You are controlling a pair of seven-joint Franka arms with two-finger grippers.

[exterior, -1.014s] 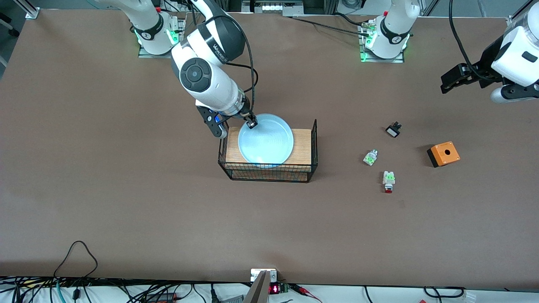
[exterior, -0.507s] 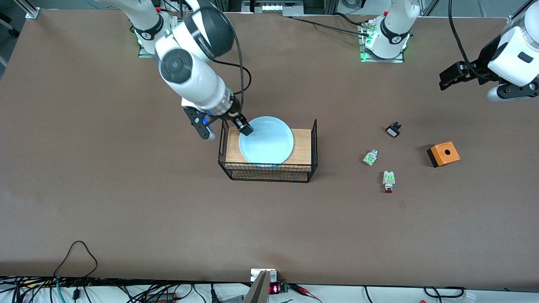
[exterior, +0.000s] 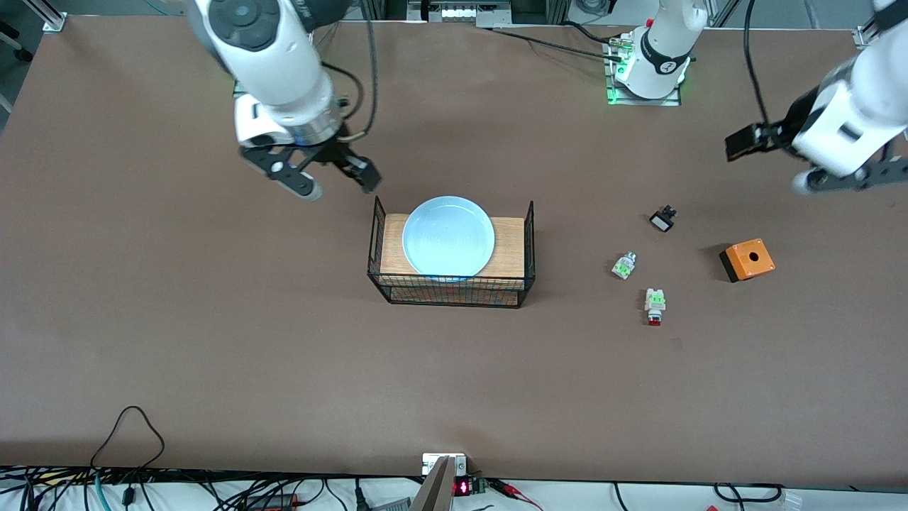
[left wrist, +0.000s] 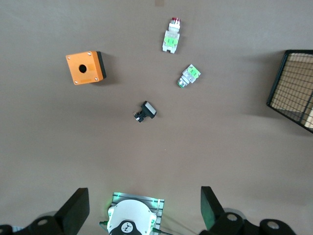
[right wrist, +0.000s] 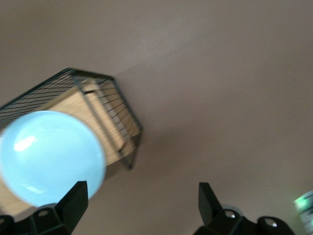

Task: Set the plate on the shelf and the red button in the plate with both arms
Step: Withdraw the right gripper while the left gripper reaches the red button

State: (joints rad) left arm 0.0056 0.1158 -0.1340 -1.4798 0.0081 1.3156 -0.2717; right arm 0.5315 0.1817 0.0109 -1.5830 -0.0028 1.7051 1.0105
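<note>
I see the pale blue plate lying flat on the rack, round with a raised rim. My right gripper hangs spread above the table beside it. Red button sits alone; left gripper spread above.

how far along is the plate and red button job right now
Done: the plate lies flat on the wooden top of the wire rack, and the right gripper hangs open and empty over bare table beside the rack. In hand: nothing; the left gripper hovers open over its own end of the table. Left: the red button lies untouched on the table, nearer the front camera than the orange box.
</note>
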